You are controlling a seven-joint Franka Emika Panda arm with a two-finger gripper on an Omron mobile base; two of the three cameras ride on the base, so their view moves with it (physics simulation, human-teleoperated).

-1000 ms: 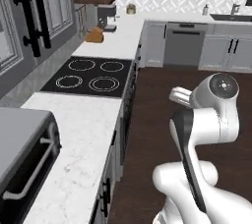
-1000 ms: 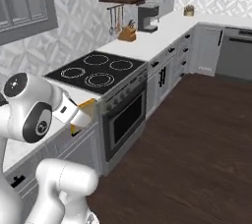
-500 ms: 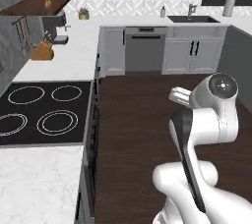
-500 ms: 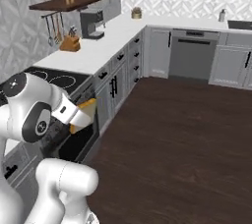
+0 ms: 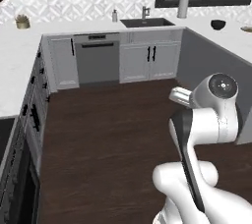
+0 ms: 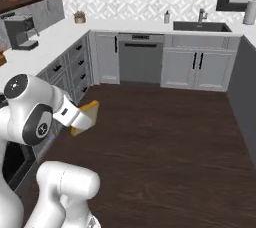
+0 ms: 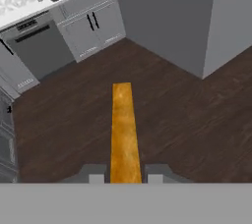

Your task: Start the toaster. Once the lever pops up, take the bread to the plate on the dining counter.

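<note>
My gripper is shut on the bread, a thin golden-tan slice seen edge-on between the two dark fingertips. In the right base view the bread sticks out from the hand, held in the air over the dark floor. The dining counter runs along the right with a grey wall below it. A tan sliver of the plate shows at the right border, beside a dark bowl. The toaster is out of view.
A sink and a dishwasher line the back wall. Cabinets and an oven front run down the left. A coffee machine stands on the left counter. Dark wooden floor lies open ahead.
The whole picture has swung as the base turned right: the stove slid off to the left, and the sink and right counter came in. The bread stays in the gripper.
</note>
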